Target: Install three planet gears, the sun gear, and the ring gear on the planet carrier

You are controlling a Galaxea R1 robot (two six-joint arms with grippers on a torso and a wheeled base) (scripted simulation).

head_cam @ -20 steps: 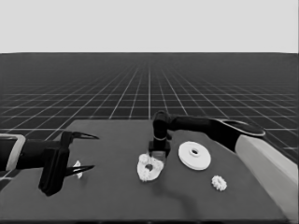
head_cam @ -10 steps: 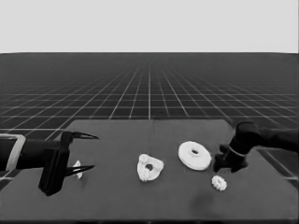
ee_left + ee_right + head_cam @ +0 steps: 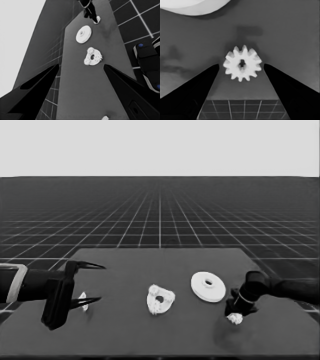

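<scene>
Since the earlier frame my right gripper [image 3: 235, 316] has come down from just above the lone small white toothed gear [image 3: 234, 319] and now stands directly over it, at the near right of the dark surface [image 3: 125, 335]. From the right wrist camera I see that gear [image 3: 242, 66] lying flat between the two black fingers [image 3: 195, 87], with a clear gap on each side; the gripper [image 3: 241, 66] is spread and touches nothing.

Taking the larger round part, a thick white disc with a raised hub and small centre hole [image 3: 207, 286], as my landmark: the lone gear lies near it, towards the near right. The smaller round part, a flat white piece with a wide centre hole [image 3: 160, 300], lies to the landmark's left and slightly nearer to me, apart from it. The left wrist camera shows toothed gears seated on that smaller part [image 3: 93, 56], around its hole; I cannot count them with certainty. The larger part [image 3: 83, 34] lies bare on the surface, with nothing on top of it.

My left gripper [image 3: 97, 282] is parked well to the left of the landmark, over the surface's left end, fingers wide apart and empty. A thin white piece [image 3: 83, 301] lies on the surface beneath them, not held.
</scene>
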